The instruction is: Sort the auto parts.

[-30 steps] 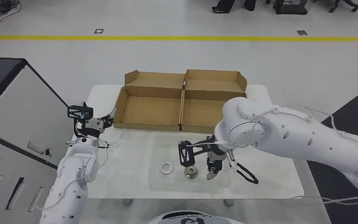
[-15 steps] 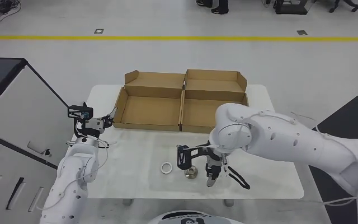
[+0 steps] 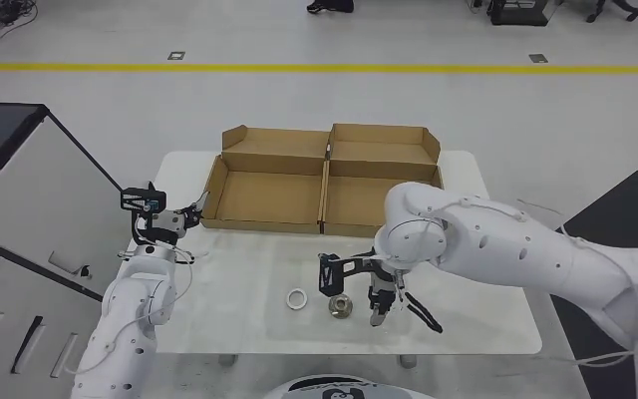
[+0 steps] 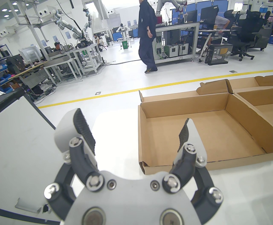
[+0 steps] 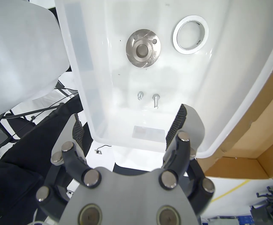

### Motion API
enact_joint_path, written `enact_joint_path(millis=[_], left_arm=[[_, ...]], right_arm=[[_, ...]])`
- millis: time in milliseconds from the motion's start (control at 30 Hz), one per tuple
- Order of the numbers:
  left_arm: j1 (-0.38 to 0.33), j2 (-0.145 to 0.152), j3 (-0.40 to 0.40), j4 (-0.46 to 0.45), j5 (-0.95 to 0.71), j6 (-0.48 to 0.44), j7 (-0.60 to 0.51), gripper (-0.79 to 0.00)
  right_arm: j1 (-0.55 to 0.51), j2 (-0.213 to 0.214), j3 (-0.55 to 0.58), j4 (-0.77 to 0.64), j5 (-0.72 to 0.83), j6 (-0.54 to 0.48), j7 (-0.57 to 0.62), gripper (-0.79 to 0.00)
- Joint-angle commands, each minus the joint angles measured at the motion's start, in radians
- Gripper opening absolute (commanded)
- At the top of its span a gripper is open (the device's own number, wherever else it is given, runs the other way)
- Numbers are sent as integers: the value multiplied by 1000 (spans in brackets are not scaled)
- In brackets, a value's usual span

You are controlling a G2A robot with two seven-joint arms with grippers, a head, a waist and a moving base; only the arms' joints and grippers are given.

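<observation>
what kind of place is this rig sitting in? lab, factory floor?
Most likely a robotics lab or test hall: other robot arms on frames, workbenches with monitors and office chairs, a yellow line across the open floor.

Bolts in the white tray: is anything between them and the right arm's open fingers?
Nothing visible. The two bolts lie bare on the tray floor, just ahead of the right fingers; the flange and ring lie beyond them.
</observation>
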Motion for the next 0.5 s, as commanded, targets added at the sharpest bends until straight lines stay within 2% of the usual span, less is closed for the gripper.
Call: enact_joint_path(millis=[0, 400, 433, 467], left_arm=[[0, 0, 0, 0, 0, 0, 0, 0], [0, 0, 0, 0, 0, 0, 0, 0], [0, 0, 0, 0, 0, 0, 0, 0], [0, 0, 0, 0, 0, 0, 0, 0]], right_arm=[[-10, 1, 0, 5, -12, 5, -18, 0], [-61, 9, 0, 29, -154, 29, 0, 0], [-63, 9, 0, 30, -158, 28, 0, -34], [-65, 9, 0, 33, -161, 30, 0, -114]])
